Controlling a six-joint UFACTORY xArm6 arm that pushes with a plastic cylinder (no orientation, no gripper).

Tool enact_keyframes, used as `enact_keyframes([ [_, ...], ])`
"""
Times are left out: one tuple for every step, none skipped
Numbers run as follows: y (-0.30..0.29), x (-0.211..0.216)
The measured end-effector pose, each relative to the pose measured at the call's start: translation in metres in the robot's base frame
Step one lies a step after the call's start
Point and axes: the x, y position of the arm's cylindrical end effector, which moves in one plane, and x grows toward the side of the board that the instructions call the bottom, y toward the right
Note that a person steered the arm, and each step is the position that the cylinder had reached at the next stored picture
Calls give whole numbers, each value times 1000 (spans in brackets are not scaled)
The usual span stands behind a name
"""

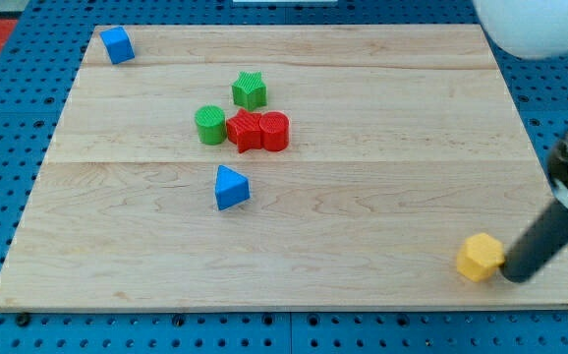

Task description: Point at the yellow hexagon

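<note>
Yellow hexagon (481, 258) touches my tip (513, 276), the rod slanting up toward the view's right; no jaws.

You see my tip (513, 275), the dark rod's lower end, touching the small yellow hexagon block (481, 258) on its right side, near the pale wooden board's (363, 226) bottom right corner. Well apart, a blue triangular block (230, 188) lies below the green and red cluster.

Pale wood board (363, 226); two blue blocks (117, 44) (230, 188), two green (250, 90) (209, 125), two red (246, 131) (275, 132), one yellow hexagon (481, 258); my tip (511, 275) dark.
</note>
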Motion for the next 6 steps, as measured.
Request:
enact_keyframes([
  [-29,-17],
  [36,-16],
  [19,-26],
  [9,-60],
  [-41,-71],
  [-57,-58],
])
